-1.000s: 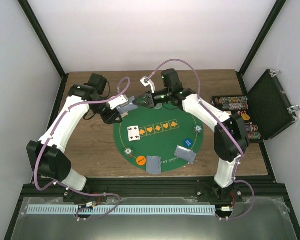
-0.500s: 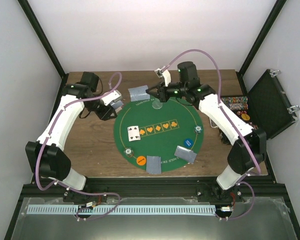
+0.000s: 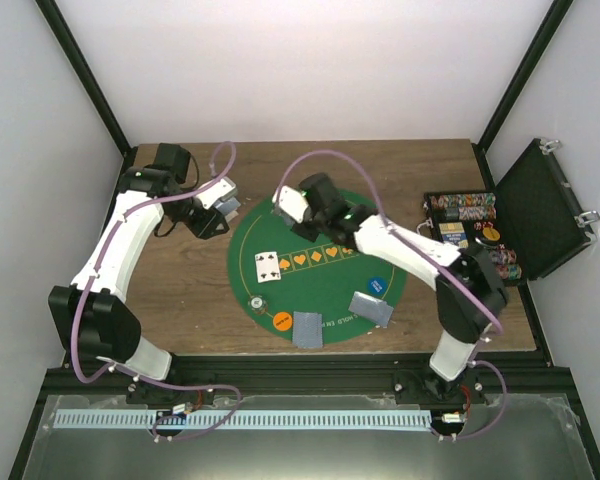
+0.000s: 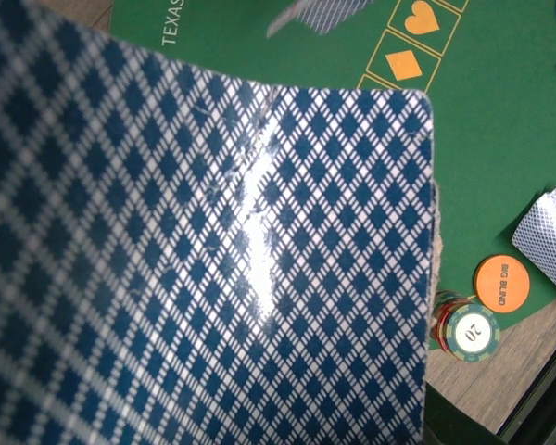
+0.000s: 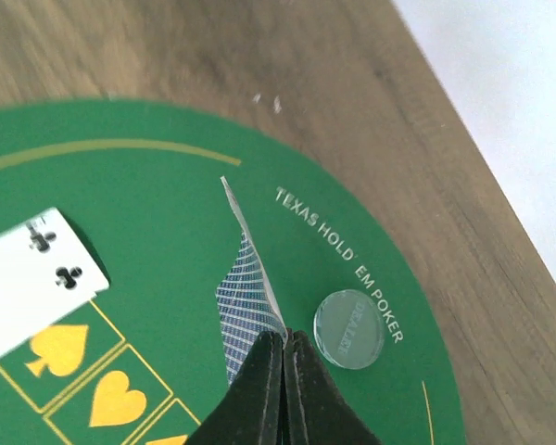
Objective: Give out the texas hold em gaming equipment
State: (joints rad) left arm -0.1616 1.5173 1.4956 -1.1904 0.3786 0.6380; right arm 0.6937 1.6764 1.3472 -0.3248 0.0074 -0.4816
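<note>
My left gripper (image 3: 218,208) hovers over bare wood just left of the round green mat (image 3: 325,290), shut on a stack of playing cards (image 3: 228,204). In the left wrist view their blue-diamond back (image 4: 213,260) hides the fingers. Above the far part of the mat, my right gripper (image 3: 298,207) (image 5: 284,336) is shut on the edge of a single card (image 5: 246,287), held on edge beside the clear dealer disc (image 5: 349,329). On the mat lie a face-up clubs card (image 3: 268,265), two face-down cards (image 3: 307,329) (image 3: 372,308), an orange disc (image 3: 282,321), a blue disc (image 3: 377,285) and a chip (image 3: 255,302).
An open black case (image 3: 540,205) with rows of poker chips (image 3: 465,208) stands on the table's right side. My right forearm (image 3: 410,245) crosses the right part of the mat. Black frame posts stand at the back corners.
The right gripper pulled away from the left one with one card, swung past the mat's far edge, then came back over the mat. The left gripper drew back off the mat to the left.
</note>
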